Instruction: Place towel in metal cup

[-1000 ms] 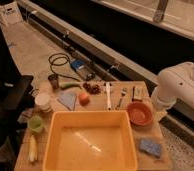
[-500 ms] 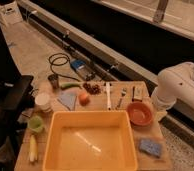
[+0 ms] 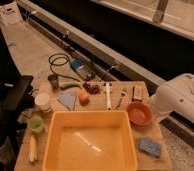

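The towel (image 3: 67, 101) is a flat grey-blue cloth lying on the wooden table (image 3: 155, 160), left of centre, just behind the yellow tub. The metal cup (image 3: 53, 80) is small and dark and stands upright at the table's far left corner, a little behind and left of the towel. The white arm (image 3: 176, 100) shows, at the right edge beside the table. My gripper is in view and nothing holds the towel.
A large yellow tub (image 3: 90, 142) fills the table's front. A white cup (image 3: 42, 102), a light green cup (image 3: 36, 123) and a banana (image 3: 32, 148) stand along the left. An orange fruit (image 3: 83, 98), a green vegetable (image 3: 70, 86), grapes (image 3: 92, 88), cutlery (image 3: 121, 97), an orange bowl (image 3: 139, 113) and a blue sponge (image 3: 150, 147) are also there.
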Controlling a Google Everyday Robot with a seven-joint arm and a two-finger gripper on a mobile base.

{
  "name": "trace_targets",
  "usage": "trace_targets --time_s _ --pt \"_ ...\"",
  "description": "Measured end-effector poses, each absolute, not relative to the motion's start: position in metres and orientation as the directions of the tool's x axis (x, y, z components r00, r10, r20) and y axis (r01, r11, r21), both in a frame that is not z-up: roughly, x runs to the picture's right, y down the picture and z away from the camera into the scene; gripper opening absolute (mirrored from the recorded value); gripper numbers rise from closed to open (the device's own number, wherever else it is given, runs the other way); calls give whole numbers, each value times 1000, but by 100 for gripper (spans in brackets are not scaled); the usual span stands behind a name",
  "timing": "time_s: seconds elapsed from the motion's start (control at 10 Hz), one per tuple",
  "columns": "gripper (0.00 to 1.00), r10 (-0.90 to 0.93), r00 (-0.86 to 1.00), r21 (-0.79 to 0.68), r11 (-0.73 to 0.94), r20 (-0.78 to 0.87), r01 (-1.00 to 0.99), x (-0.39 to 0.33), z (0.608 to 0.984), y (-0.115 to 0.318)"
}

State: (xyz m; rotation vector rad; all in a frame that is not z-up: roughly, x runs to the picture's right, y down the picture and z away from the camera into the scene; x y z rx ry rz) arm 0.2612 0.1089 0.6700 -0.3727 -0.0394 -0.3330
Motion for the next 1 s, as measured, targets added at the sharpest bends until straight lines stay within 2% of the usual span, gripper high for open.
trace_targets --time_s 0.3,0.6,1.0 --pt "65 -429 894 -245 860 130 448 218 640 69" --pt "65 -485 853 -211 829 190 518 154 640 46" --pt "65 -485 853 -218 827 191 519 152 639 46"
